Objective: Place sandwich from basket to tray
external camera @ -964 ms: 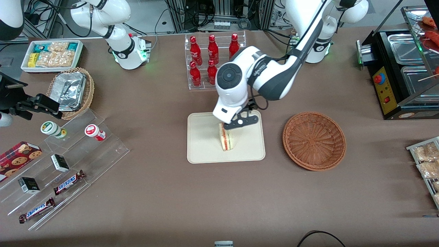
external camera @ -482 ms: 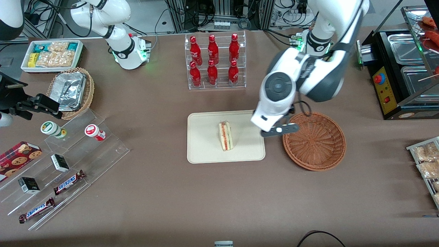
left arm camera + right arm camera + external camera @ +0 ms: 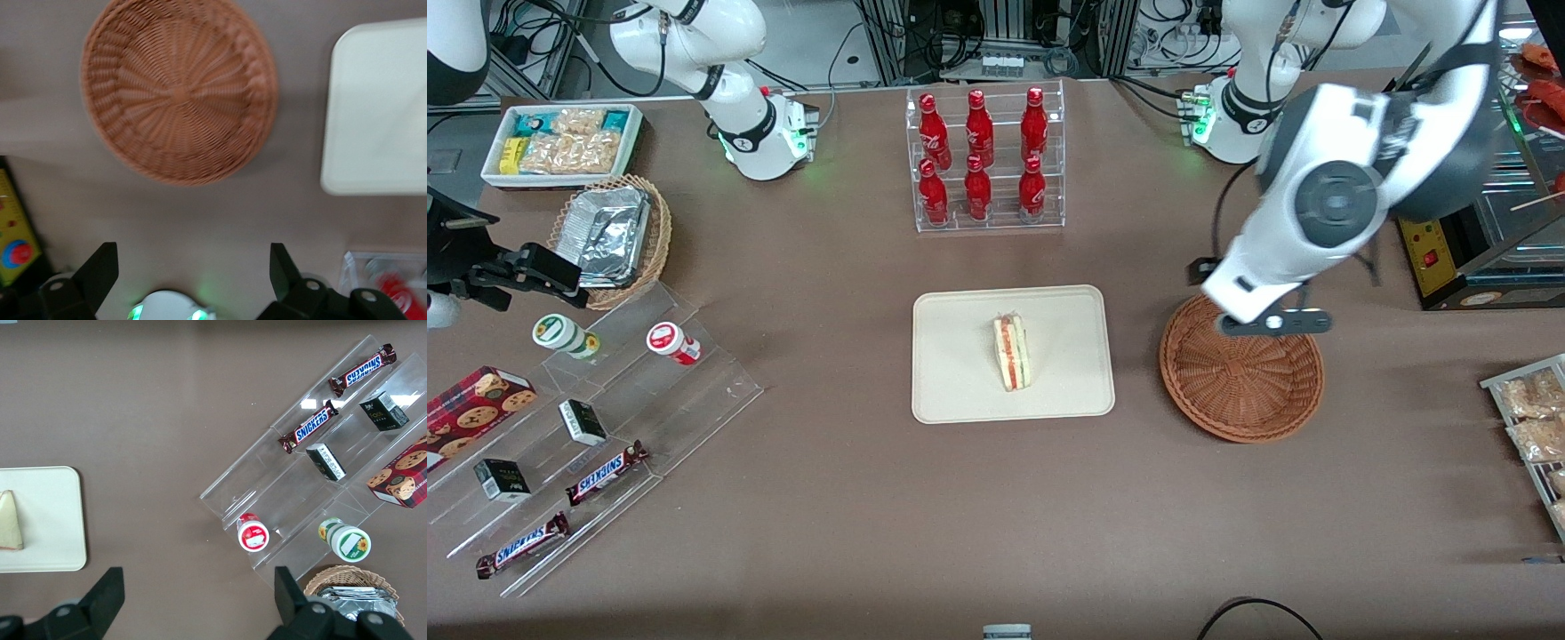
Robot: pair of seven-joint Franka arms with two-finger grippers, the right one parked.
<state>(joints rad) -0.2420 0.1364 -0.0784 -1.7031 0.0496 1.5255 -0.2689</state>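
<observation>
— What do we see changed since a second ago?

— Then the tool [image 3: 1270,322] stood at the sandwich [image 3: 1012,353] on the tray [image 3: 960,391]. Half a second ago it hung between tray and basket [image 3: 1241,391]. Now we find it above the basket's farther rim, toward the working arm's end of the worktop [image 3: 871,516], well apart from the sandwich. The sandwich has not shifted: it lies on the tray's middle, cut edge showing red and green.

— And the fingers [image 3: 100,270]?

— Spread wide, we'd say, with nothing between them.

— What can't we make out?

— The arm covers part of the basket's farther rim in the front view. From the left wrist we see only one end of the tray, blurred, and no sandwich.
</observation>
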